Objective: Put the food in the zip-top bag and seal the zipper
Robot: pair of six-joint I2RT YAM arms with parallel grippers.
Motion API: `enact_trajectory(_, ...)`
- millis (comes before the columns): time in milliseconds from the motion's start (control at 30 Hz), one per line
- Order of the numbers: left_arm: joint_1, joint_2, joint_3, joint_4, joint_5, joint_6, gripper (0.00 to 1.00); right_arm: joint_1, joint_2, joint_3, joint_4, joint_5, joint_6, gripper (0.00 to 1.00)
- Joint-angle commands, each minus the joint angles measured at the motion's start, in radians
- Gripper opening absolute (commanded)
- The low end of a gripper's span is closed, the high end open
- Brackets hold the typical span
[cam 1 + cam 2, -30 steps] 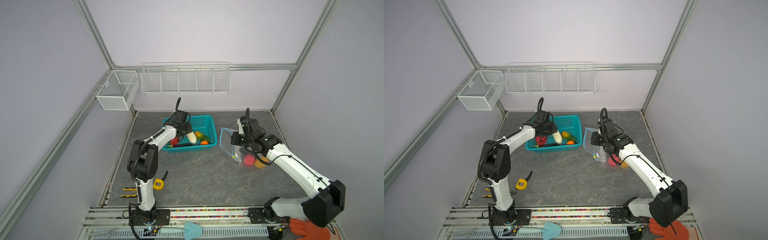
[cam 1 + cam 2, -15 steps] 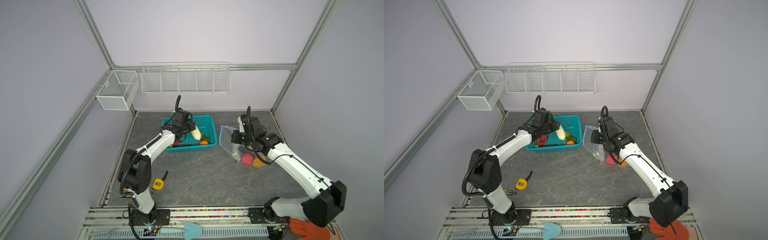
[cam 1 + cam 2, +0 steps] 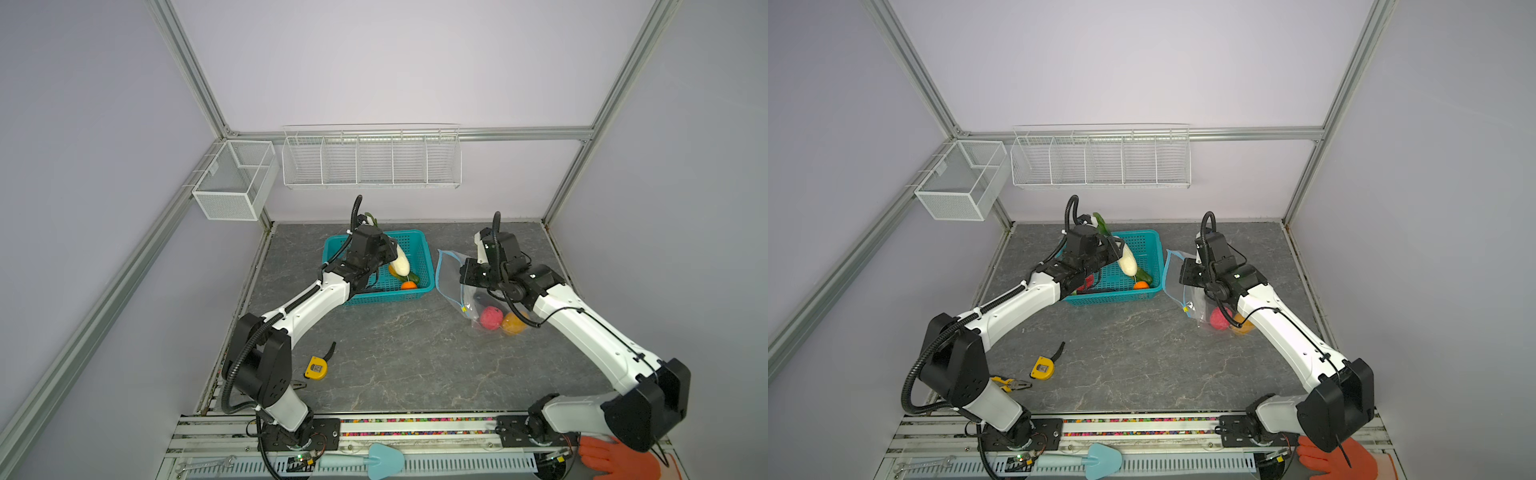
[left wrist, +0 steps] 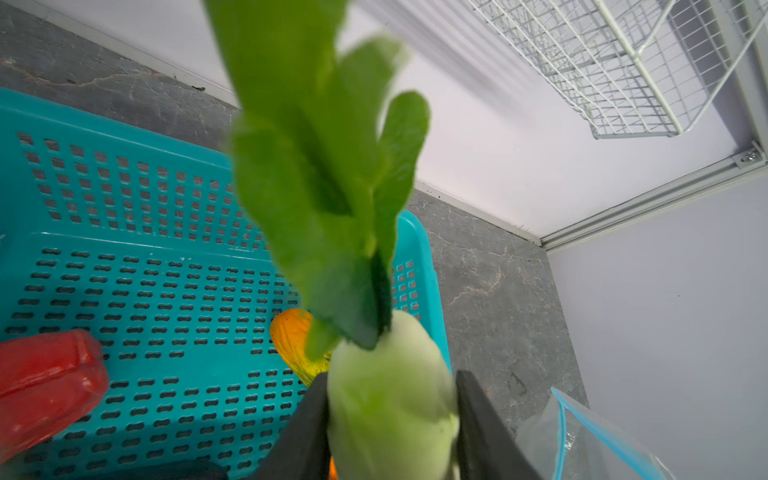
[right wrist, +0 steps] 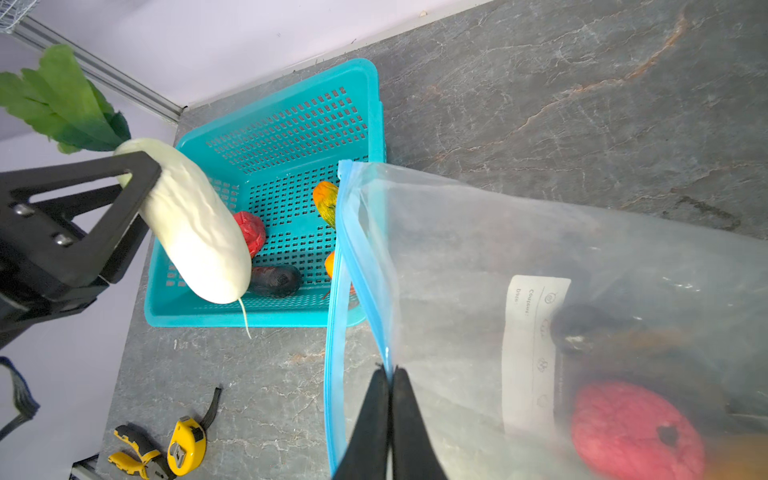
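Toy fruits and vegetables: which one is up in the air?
The long white toy radish with green leaves: the left gripper clamps it above the teal perforated plastic basket. The others lie in that basket or in the clear plastic bag.

Yellow tape measure (image 3: 1042,368) lies just beside pliers (image 3: 1011,384).

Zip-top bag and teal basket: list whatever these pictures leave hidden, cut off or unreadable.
1. Dark piece inside the clear crinkly zip-top bag: blurred behind the plastic, right wrist view.
2. White label on the bag: print too small and soft to read.
3. Teal perforated basket: floor partly hidden by the leafy white radish, left wrist view.
4. Red piece in the basket: cut off by that view's edge.
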Motion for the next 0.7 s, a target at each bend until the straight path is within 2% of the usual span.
enact_trajectory(0, -0.041, -0.044, -0.027, 0.127, -0.064, -0.014, 0.3, 0.007, 0.011, 0.002, 0.033, -0.029, 0.033, 0.07)
enact_trajectory(667, -0.241, -0.01, -0.068, 0.386, -0.198, -0.034, 0.26, -0.029, -0.049, -0.051, 0.066, -0.103, 0.109, 0.07)
